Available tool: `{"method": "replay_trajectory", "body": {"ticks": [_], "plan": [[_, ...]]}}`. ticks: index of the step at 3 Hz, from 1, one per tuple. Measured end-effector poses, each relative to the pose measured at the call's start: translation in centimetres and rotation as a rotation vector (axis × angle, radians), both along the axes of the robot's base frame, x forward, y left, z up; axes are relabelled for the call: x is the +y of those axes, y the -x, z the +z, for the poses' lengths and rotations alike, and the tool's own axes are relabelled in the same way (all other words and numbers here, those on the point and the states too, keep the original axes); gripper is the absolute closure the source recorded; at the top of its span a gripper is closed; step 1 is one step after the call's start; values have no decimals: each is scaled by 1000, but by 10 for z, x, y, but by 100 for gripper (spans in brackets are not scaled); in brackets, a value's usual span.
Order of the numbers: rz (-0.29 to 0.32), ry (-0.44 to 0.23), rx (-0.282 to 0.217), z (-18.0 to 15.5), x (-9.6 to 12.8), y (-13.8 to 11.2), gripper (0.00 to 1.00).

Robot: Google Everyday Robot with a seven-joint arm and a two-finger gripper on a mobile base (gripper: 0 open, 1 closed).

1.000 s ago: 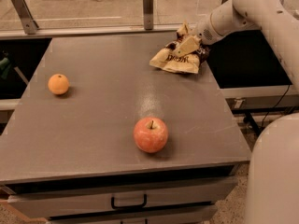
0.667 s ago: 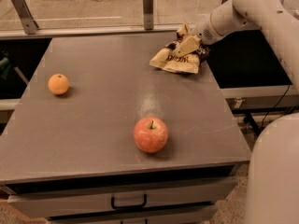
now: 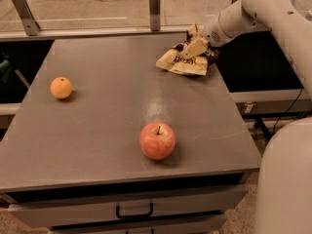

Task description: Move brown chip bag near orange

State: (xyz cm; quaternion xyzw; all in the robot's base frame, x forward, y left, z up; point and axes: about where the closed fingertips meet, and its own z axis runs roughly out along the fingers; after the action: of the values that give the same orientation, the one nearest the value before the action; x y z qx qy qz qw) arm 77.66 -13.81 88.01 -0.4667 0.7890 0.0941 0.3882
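work surface: flat grey table top (image 3: 107, 67) with a drawer below it, dark handle (image 3: 134, 212) at the front.
task object: crinkled brown chip bag, dark brown top and tan-yellow lower part with dark lettering (image 3: 181, 63). it lies at the far right of the table top, close to the right edge, and looks to rest on the surface rather than hang lifted.
target: small round orange citrus fruit (image 3: 61, 87), at the left side of the table top, well apart from the bag.
other item: larger red-yellow apple with a short stem (image 3: 157, 141), near the front edge, between neither of the two and touching nothing.
tool: two-finger gripper (image 3: 196, 45) on the white robot arm (image 3: 243, 11), reaching in from the right. it sits on the upper, dark end of the bag and touches it.
tool state: cannot tell whether it is spread, pressed together or pinching the bag; the crumpled foil hides the contact.
progress: early stage, judged as the grasp step. the bag is not yet near the orange.
remaining: secure the bag, carry it leftward across the table top, set it down just beside the orange.
caution: the path to the orange passes behind the apple, so that fruit should not obstruct it.
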Motion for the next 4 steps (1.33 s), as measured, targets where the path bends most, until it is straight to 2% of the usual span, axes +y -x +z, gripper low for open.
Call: {"method": "replay_trajectory", "body": {"ticks": [1, 2, 3, 4], "plan": [[9, 41, -19, 8, 15, 4, 0], [0, 83, -29, 13, 22, 8, 0], [-20, 123, -32, 9, 18, 4, 0], [-57, 144, -26, 2, 2, -3, 0]]}}
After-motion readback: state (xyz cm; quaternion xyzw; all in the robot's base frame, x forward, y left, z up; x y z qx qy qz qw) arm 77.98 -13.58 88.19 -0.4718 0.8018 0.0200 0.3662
